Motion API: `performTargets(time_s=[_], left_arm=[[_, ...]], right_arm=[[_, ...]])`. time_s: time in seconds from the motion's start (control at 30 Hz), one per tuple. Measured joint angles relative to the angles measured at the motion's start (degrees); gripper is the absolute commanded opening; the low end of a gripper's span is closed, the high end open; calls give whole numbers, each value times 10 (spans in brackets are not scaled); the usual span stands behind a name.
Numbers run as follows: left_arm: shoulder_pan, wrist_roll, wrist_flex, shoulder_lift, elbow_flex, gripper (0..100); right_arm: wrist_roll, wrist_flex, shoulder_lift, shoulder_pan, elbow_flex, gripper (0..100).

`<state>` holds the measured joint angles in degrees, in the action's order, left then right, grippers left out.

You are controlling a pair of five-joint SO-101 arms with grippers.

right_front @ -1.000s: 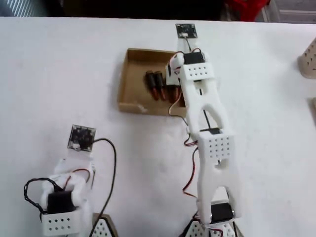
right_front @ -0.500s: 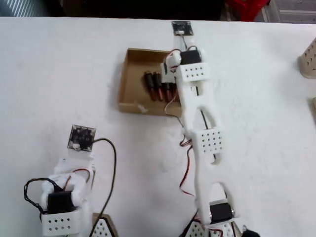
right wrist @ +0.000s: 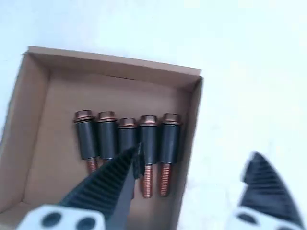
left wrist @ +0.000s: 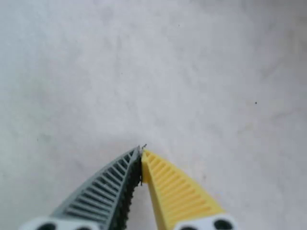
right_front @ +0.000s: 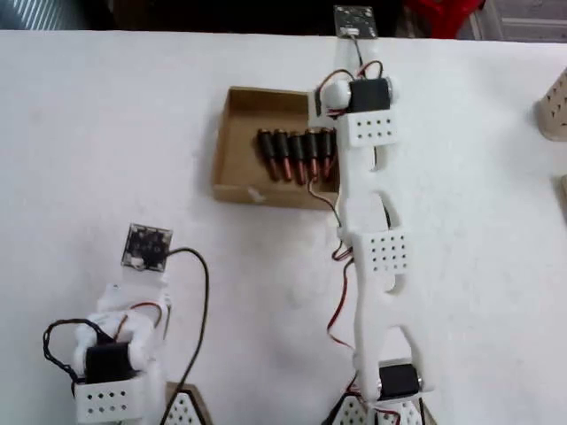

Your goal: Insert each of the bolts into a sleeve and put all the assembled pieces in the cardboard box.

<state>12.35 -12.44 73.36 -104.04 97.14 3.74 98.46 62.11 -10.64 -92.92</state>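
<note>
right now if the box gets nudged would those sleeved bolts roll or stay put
The five sleeved bolts are round and lie side by side, so they would probably roll toward the bare part of the cardboard box. Their wider heads might slow that. The box looks thin and light, so it would likely slide too.

— Where does the high camera look from?
— From above, down over the white table (right_front: 106, 106).
— And the wrist cameras?
— Left sits close over bare table. Right looks down into the cardboard box (right wrist: 48, 143), which the high view shares too.
</note>
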Motion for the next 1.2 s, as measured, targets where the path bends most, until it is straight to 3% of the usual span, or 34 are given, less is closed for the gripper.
performTargets(time_s=[0.03, 0.1, 0.2, 0.83, 0.97, 1.2], left_arm=[[0, 0, 0, 0, 0, 27], [0, 0, 0, 0, 0, 27], [0, 0, 0, 0, 0, 27], [0, 0, 0, 0, 0, 27], [0, 0, 0, 0, 0, 27], [0, 0, 0, 0, 0, 27]], right_arm=[[0, 1, 0, 4, 0, 1], [0, 2, -11, 13, 0, 46], [0, 2, -37, 32, 0, 11], [-1, 4, -267, 147, 7, 16], [-1, 4, -367, 166, 94, 16], [-1, 4, -604, 166, 370, 17]])
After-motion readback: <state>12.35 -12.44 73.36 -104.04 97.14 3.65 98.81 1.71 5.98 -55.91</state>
